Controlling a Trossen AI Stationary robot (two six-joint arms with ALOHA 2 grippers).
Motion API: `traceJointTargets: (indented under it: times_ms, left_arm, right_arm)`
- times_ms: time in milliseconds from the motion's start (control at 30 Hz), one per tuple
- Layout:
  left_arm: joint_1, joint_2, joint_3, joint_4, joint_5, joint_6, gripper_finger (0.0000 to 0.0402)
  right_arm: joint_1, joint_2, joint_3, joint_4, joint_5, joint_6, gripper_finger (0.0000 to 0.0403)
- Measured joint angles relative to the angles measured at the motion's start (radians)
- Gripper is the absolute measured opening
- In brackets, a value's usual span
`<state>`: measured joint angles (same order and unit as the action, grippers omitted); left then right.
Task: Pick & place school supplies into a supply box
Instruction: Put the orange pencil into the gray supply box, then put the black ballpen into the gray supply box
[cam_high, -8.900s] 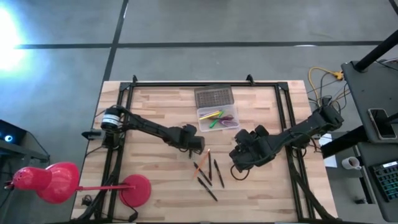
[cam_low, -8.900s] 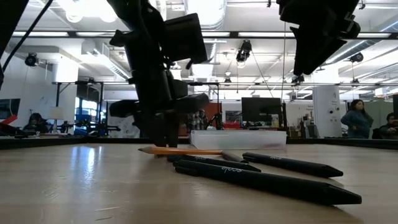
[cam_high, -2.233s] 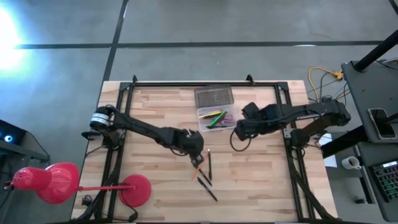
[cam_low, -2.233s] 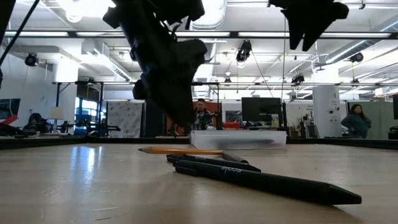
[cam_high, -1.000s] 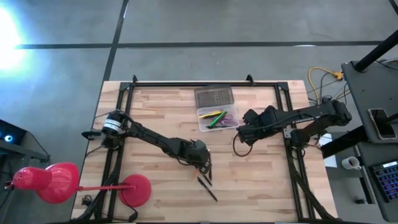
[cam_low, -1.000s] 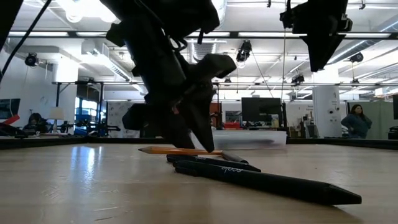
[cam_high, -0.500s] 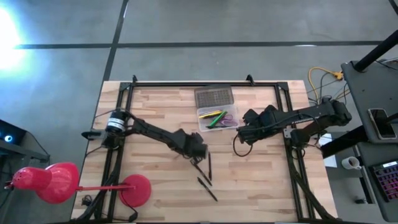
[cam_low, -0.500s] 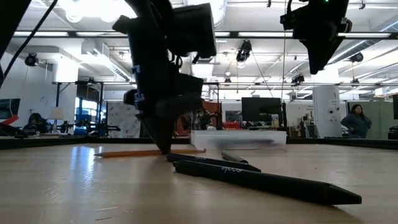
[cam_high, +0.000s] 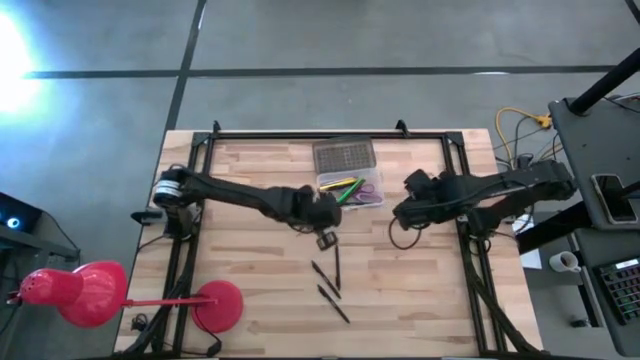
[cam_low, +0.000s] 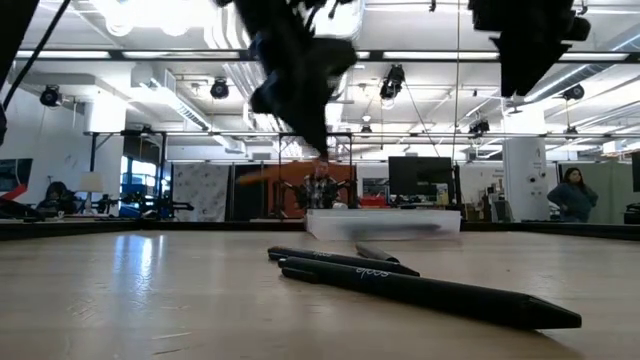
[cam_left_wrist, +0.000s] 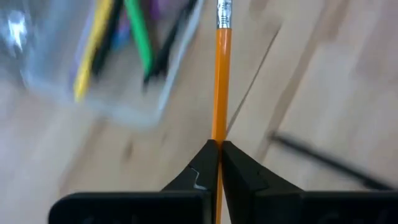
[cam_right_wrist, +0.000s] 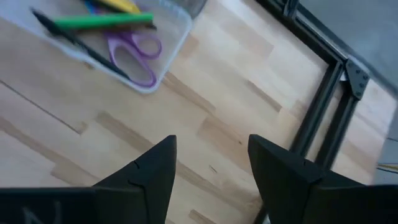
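Observation:
An orange pencil (cam_left_wrist: 220, 74) with an eraser end (cam_left_wrist: 224, 9) sits in my left gripper (cam_left_wrist: 218, 152), which is shut on it above the table, just near of the supply box (cam_high: 350, 188). The clear box holds yellow and green pens (cam_left_wrist: 134, 31) and purple scissors (cam_right_wrist: 137, 53); its grey lid (cam_high: 344, 155) lies open on the far side. Three dark pens (cam_high: 335, 275) lie flat on the table nearer the front edge. My right gripper (cam_high: 402, 213) hovers open to the right of the box. My left gripper pinches the pencil's shaft (cam_left_wrist: 218, 134) between its two fingertips, well back from the eraser end. The pencil runs on ahead past the fingertips, toward the box. In the low view the pencil (cam_low: 270, 175) hangs about level, lifted clear of the table.
A black frame (cam_high: 300, 135) runs along the table's far, left and right sides. A red lamp (cam_high: 90, 292) stands at the near left corner. Bare wood lies left and right of the dark pens (cam_low: 420, 290). People (cam_low: 572, 195) are in the room beyond.
My left gripper has shut on the orange pencil where it lay beside the dark pens, dragged it a little along the table, then lifted it clear and carried it toward the far edge, up to the box. My right gripper has drifted slightly toward the right edge.

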<state>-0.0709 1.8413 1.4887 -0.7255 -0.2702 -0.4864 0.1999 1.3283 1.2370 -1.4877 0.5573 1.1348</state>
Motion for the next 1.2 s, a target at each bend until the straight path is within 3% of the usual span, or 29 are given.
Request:
traceJointTargets:
  times_ms: [133, 267, 467, 633, 767, 867, 967, 1067, 1200]
  left_arm:
    - [0.04, -0.011, 0.129, 0.017, -0.053, 0.225, 0.0001]
    - [0.139, 0.054, 0.231, 0.019, -0.026, 0.412, 0.0001]
    - [0.279, 0.162, 0.308, 0.055, 0.128, 0.448, 0.0001]
    - [0.297, 0.229, 0.31, 0.047, 0.116, 0.448, 0.0017]
    - [0.271, 0.182, 0.274, 0.003, 0.105, 0.444, 0.0036]
    - [0.198, 0.089, 0.208, 0.002, 0.108, 0.453, 0.0037]
    - [0.105, -0.04, 0.097, 0.017, 0.112, 0.448, 0.0037]
    - [0.017, -0.181, -0.056, 0.06, 0.111, 0.316, 0.0037]
    - [-0.088, -0.367, -0.304, 0.201, 0.108, 0.038, 0.0037]
  right_arm:
    - [0.027, -0.08, -0.004, 0.001, 0.023, 0.057, 0.018]
    - [0.053, -0.126, -0.008, 0.002, 0.018, 0.102, 0.0174]
    - [0.129, -0.12, -0.01, 0.006, -0.031, 0.196, 0.0173]
    - [0.213, -0.074, -0.012, 0.014, -0.037, 0.281, 0.0175]
    - [0.274, -0.025, -0.016, 0.081, -0.098, 0.24, 0.018]
    - [0.294, 0.013, -0.031, 0.205, -0.176, 0.104, 0.018]
    - [0.299, 0.064, -0.061, 0.404, -0.241, -0.198, 0.0175]
    - [0.298, 0.141, -0.077, 0.539, -0.251, -0.54, 0.0171]
    - [0.281, 0.277, -0.039, 0.58, -0.248, -1.005, 0.0174]
